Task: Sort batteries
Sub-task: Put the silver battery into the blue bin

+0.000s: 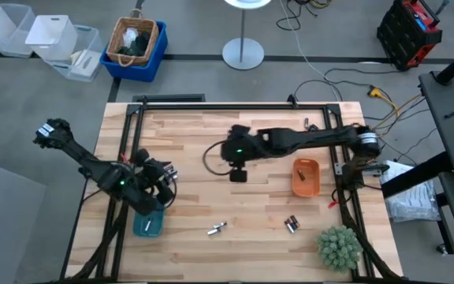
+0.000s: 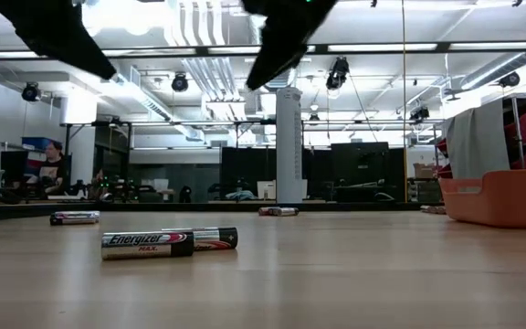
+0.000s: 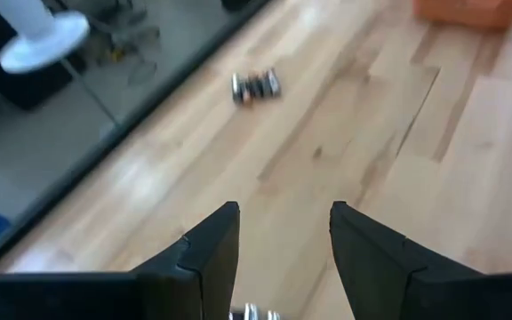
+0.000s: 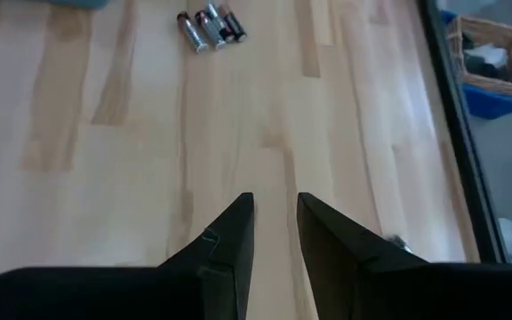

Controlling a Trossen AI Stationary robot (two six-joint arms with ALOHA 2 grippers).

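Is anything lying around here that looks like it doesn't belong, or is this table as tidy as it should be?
Mostly tidy, but a few batteries lie loose on the wood: one cluster near the front middle and another just right of it, outside the teal tray and the orange tray. Nothing looks spilled or broken.

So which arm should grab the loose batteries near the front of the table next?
Probably the left: its open pincer hovers by the teal plastic tray, nearer the small silvery batteries. The right pincer hangs mid-table, farther back.
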